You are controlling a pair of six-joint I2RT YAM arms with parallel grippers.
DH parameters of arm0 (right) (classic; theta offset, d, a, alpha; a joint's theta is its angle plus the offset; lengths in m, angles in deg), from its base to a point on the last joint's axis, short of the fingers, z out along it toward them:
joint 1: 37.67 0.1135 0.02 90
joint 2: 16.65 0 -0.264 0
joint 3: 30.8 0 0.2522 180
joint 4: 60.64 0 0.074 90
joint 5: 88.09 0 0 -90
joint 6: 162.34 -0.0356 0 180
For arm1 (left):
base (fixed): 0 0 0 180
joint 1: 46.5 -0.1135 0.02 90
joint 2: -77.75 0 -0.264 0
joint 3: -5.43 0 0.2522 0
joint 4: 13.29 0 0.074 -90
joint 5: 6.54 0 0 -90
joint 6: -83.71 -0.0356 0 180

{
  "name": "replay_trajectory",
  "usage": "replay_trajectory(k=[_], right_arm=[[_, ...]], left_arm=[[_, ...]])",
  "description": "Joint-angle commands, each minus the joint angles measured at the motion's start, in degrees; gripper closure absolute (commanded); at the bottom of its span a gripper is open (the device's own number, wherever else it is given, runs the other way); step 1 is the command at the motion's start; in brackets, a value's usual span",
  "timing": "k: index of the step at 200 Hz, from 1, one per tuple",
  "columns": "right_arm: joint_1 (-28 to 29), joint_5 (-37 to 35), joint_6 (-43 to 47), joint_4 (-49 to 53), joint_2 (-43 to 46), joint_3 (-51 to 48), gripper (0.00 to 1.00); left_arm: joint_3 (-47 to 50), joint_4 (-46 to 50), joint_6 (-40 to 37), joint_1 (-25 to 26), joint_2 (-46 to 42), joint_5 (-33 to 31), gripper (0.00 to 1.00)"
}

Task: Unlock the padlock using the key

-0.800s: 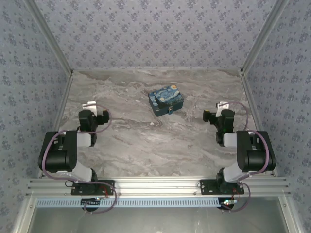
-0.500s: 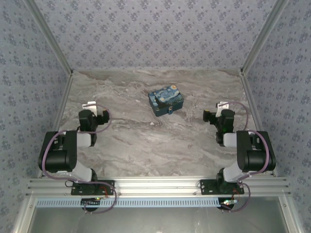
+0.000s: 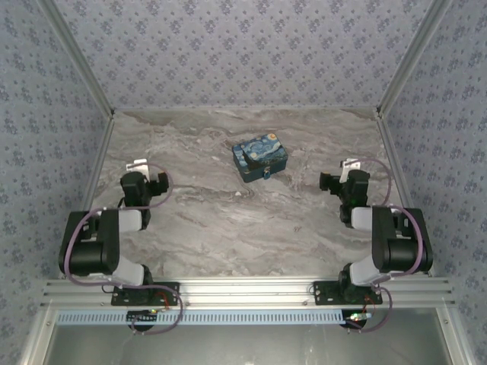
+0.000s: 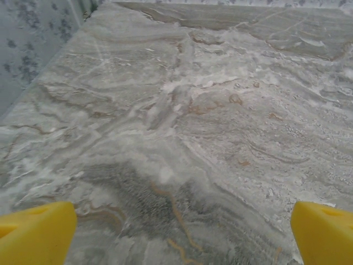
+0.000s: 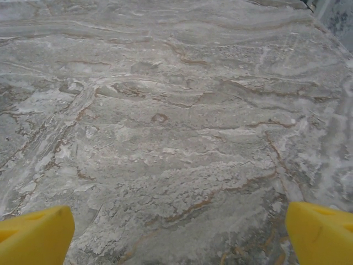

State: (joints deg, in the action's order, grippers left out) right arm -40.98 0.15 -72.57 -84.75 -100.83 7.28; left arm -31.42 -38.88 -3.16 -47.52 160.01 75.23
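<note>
table (image 3: 228, 228): grey-white marbled top with brownish veins, matte.
walls (image 3: 243, 53): pale blue-grey wallpaper with a small flower print on three sides.
rail (image 3: 243, 289): aluminium, at the 6 o'clock edge, carrying both arm bases.
box (image 3: 259, 154): blue-and-yellow painted, about 1 o'clock from the table's middle.
padlock (image 3: 267, 175): tiny, teal, at the box's 5 o'clock edge; its detail is too small to tell.
left gripper (image 3: 141, 169) (image 4: 179, 232): at 9 o'clock, yellow fingers spread wide over the marble.
right gripper (image 3: 346, 171) (image 5: 176, 232): at 3 o'clock, fingers likewise spread wide.
</note>
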Motion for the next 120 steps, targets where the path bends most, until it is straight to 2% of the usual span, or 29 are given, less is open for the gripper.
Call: replay_trajectory(k=[1,16,36,61,73,100,120], right_arm=[[-0.83,-1.93,-3.51,11.57,5.41,4.82,0.0],[-0.5,-0.66,-5.27,17.66,8.93,6.73,0.0],[1.14,0.95,-8.74,26.61,13.64,9.15,0.0],[5.87,2.7,-13.15,37.48,19.25,11.4,0.0],[8.26,2.82,-15.83,42.13,21.5,11.75,0.0],[15.03,4.23,-25.57,53.75,25.52,12.86,0.08],[20.87,3.08,-33.5,60.99,27.21,12.64,0.12]], left_arm=[[-4.0,10.0,2.44,0.41,-8.67,-3.41,0.01],[-6.64,18.29,6.06,0.4,-13.38,-2.49,0.01],[-11.18,31.42,16.04,0.49,-17.79,0.31,0.01],[-14.59,42.81,26.03,0.94,-19.98,9.18,0.01],[-14.15,44.8,28.93,2.16,-21.04,12.94,0.01],[-12.35,46.58,34.33,7.6,-23.13,16.71,0.01],[-10.33,43.62,38.94,12.08,-23.48,18.71,0.01]])
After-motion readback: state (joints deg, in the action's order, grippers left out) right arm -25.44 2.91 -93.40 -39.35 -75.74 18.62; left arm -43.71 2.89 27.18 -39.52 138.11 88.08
